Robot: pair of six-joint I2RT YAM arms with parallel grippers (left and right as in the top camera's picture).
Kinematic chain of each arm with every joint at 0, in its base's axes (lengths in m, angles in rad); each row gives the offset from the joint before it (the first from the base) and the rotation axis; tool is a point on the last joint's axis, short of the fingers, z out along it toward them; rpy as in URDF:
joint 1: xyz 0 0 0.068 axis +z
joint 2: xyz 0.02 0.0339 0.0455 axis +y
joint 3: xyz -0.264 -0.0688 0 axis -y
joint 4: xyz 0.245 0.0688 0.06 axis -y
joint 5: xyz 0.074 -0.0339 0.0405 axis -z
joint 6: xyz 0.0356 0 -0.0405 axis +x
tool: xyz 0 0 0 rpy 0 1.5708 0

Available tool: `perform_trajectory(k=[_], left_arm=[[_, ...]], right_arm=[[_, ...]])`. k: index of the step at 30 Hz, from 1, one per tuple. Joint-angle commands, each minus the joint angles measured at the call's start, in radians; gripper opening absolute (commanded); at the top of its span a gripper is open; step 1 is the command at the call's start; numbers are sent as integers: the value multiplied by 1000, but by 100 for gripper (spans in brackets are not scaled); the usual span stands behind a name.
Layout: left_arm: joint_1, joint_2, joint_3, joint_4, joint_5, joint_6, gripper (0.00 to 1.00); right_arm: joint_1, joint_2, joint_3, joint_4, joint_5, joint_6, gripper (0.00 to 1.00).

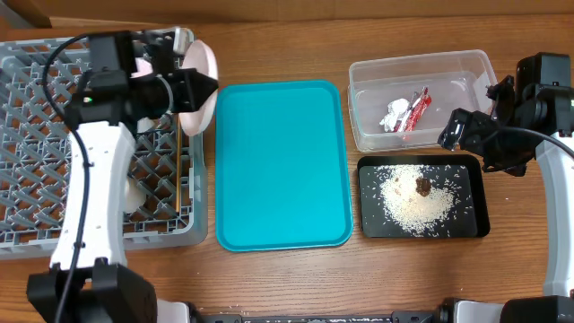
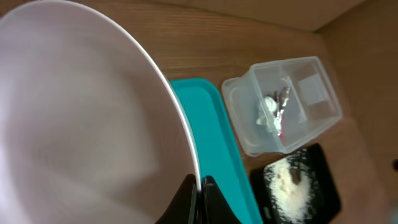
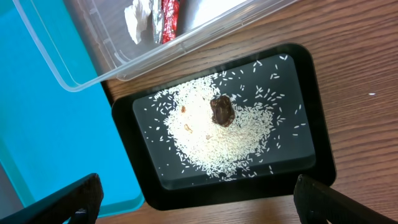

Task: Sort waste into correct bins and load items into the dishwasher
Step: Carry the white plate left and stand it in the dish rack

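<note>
My left gripper [image 1: 208, 87] is shut on the rim of the white round plate [image 1: 199, 85]. It holds the plate on edge over the right wall of the grey dish rack [image 1: 45, 117]. The plate [image 2: 81, 112] fills the left half of the left wrist view, with the jaws [image 2: 200, 186] pinching its rim. The clear tub [image 1: 359, 76] holds the red wrapper [image 1: 417, 112] and the silvery wrapper [image 1: 393, 115]. The black tray [image 1: 480, 202] holds rice [image 1: 413, 202] and the brown lump [image 1: 421, 186]. My right gripper [image 3: 199, 208] is open and empty above the tray's far edge.
The teal tray [image 1: 278, 161] lies between the rack and the bins. A white item [image 1: 134, 193] sits in the rack, partly hidden by my left arm. A pink bowl and a chopstick are in view in the rack.
</note>
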Motion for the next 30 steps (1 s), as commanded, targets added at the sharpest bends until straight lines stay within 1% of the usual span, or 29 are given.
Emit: perform_trajectory(k=[1, 7, 8, 9, 11, 12, 13, 15, 17, 19, 21, 22, 23, 25, 27, 28, 30], left_arm=[[51, 48, 12, -11, 149, -14, 4], [118, 103, 12, -54, 152, -13, 4], [131, 105, 12, -55, 152, -13, 6], [141, 105, 12, -55, 152, -13, 19], [160, 103, 13, -58, 177, -14, 81], [163, 103, 13, -59, 191, -14, 94], [168, 102, 13, -70, 229, -14, 100], [168, 96, 16, -96, 229, -13, 100], [167, 62, 17, -142, 152, -10, 100], [166, 24, 17, -175, 48, -10, 100], [163, -20, 17, -209, -77, -16, 100], [152, -59, 17, -238, -216, -46, 100], [141, -82, 17, -259, -316, -76, 100], [120, -112, 16, -299, -462, -131, 100], [99, -122, 16, -338, -534, -159, 100], [75, -119, 16, -385, -565, -160, 100], [59, -112, 16, -449, -596, -159, 100]], right_arm=[[-2, -8, 26, 3, 10, -1, 100], [-2, -8, 26, 3, 10, -1, 100], [-2, -8, 26, 3, 10, -1, 100], [-2, -8, 26, 3, 10, -1, 100], [-2, -8, 26, 3, 10, -1, 100], [-2, -8, 26, 4, 10, -1, 100], [-2, -8, 26, 6, 10, -1, 100], [-2, -8, 26, 9, 10, -1, 100], [-2, -8, 26, 18, 7, -1, 100], [-2, -8, 26, 37, -35, -1, 100], [-2, -8, 26, 65, -106, -5, 100], [0, -8, 26, 109, -192, -31, 100], [5, -8, 26, 144, -249, -66, 100], [24, -8, 26, 214, -315, -103, 100], [61, -6, 26, 288, -322, -141, 100], [98, 2, 26, 331, -286, -166, 100], [134, 17, 26, 344, -214, -166, 100]])
